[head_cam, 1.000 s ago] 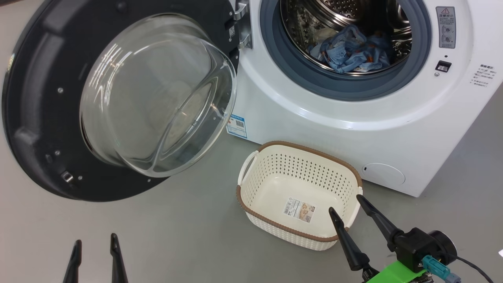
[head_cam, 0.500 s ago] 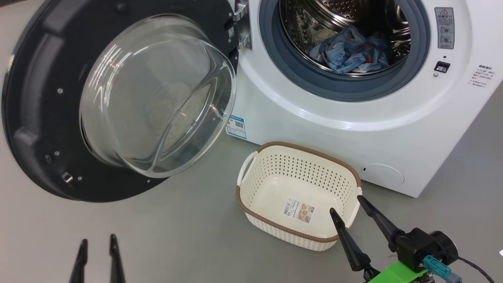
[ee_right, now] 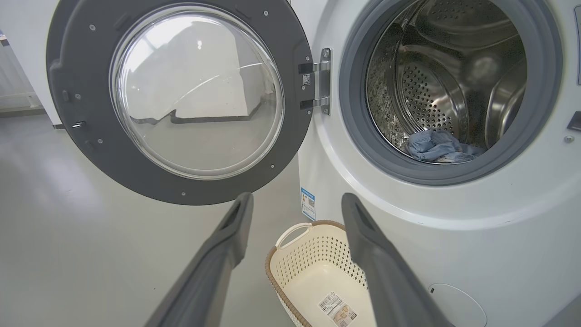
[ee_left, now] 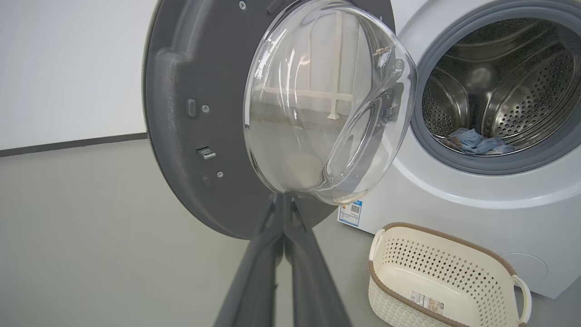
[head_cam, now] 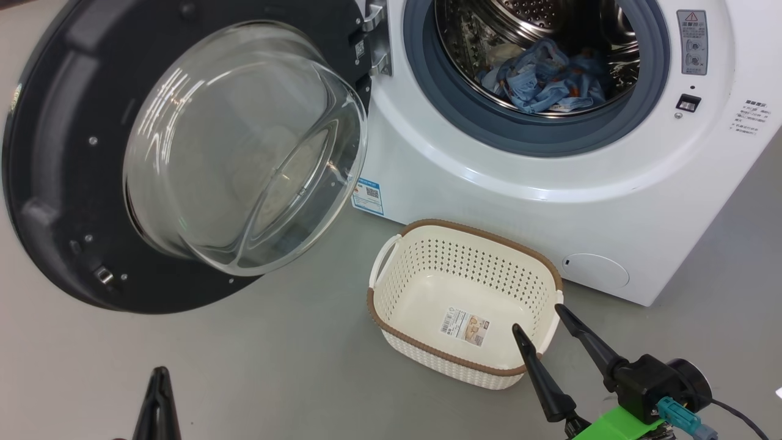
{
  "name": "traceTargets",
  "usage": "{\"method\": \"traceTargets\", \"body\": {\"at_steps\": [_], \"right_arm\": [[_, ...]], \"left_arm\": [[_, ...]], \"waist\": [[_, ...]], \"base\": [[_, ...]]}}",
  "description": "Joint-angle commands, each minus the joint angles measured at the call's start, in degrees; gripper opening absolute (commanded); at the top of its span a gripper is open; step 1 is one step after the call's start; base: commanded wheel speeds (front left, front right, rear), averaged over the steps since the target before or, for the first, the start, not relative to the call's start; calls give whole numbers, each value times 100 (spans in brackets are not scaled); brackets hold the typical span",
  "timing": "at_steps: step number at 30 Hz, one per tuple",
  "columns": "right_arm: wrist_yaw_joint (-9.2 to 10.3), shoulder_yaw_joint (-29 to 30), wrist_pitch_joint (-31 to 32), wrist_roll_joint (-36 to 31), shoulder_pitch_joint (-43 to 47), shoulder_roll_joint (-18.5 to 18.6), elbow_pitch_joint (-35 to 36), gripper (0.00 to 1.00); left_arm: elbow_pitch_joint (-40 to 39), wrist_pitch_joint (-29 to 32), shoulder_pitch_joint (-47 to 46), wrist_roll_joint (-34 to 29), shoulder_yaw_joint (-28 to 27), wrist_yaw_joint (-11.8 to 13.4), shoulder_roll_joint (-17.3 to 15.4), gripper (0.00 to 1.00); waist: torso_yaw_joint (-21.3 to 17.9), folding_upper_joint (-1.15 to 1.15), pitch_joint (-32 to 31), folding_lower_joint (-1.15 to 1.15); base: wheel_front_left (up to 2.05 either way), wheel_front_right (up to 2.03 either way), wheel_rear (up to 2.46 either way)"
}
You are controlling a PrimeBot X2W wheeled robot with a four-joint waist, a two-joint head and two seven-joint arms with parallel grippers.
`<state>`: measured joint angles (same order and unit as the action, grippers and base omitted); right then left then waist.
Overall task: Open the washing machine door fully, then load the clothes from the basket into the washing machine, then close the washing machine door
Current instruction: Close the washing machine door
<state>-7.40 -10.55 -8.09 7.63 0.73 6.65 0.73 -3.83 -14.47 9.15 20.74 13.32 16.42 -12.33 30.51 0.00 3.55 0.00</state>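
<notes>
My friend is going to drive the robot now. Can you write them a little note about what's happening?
The left gripper is shut and empty, low in front of the washing machine door.
The right gripper is open and empty, by the basket.
The door is swung wide open. The clothes lie in the drum of the washing machine. The basket sits on the floor before it, empty.
Done: door opened, clothes loaded.
Left: close the door.
</notes>
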Motion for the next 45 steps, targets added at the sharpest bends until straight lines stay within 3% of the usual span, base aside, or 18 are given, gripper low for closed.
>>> {"method": "traceTargets", "body": {"at_steps": [1,4,8,12,16,18,19,24,27,32,36,41,45], "right_arm": [[-9,-160,9,32,-219,23,156,100],[-9,-158,13,33,-216,32,160,100],[-9,-156,26,35,-225,54,169,100],[-9,-162,37,39,-243,68,173,100],[-9,-169,47,45,-245,66,175,100],[-9,-167,52,44,-245,63,183,100],[-9,-167,52,44,-245,63,183,100],[-9,-144,69,34,-239,74,219,100],[-9,-130,86,33,-246,94,245,100],[-9,-106,123,20,-256,111,300,100],[-9,-84,145,26,-256,127,326,100],[-9,-68,156,19,-229,135,366,100],[-9,-2,209,-8,-173,162,456,100]], "left_arm": [[-112,-52,-110,28,-234,-127,3,0],[-266,-52,-113,585,-382,-449,296,0],[-509,-52,-52,1799,-657,-1168,713,0],[-586,-45,-4,3585,-839,-1900,900,0],[-741,6,-18,5546,-935,-2260,938,0],[-852,31,-41,6289,-1046,-2329,941,0],[-852,31,-41,6289,-1046,-2329,941,0],[-1052,76,-176,7475,-1649,-2382,925,0],[-1113,140,-383,7861,-2196,-2387,737,0],[-869,470,-805,8311,-3046,-2389,186,0],[-210,856,-1234,8686,-3589,-2390,-313,0],[844,1380,-1873,8996,-3821,-2371,-1046,0],[1630,1780,-2538,9185,-3896,-2196,-1721,0]], "waist": [[0,0,-2,0],[4,0,-2,0],[6,0,10,0],[3,0,14,0],[-1,0,4,0],[-2,0,4,0],[-2,0,4,0],[1,0,30,0],[5,0,64,0],[8,0,123,0],[-3,0,140,0],[-24,0,140,0],[-34,0,201,0]], "base": [[0,0,0],[0,0,0],[0,0,0],[0,0,0],[0,0,0],[0,0,0],[0,0,0],[0,0,0],[0,0,0],[0,0,0],[0,0,0],[0,0,0],[0,0,0]]}}
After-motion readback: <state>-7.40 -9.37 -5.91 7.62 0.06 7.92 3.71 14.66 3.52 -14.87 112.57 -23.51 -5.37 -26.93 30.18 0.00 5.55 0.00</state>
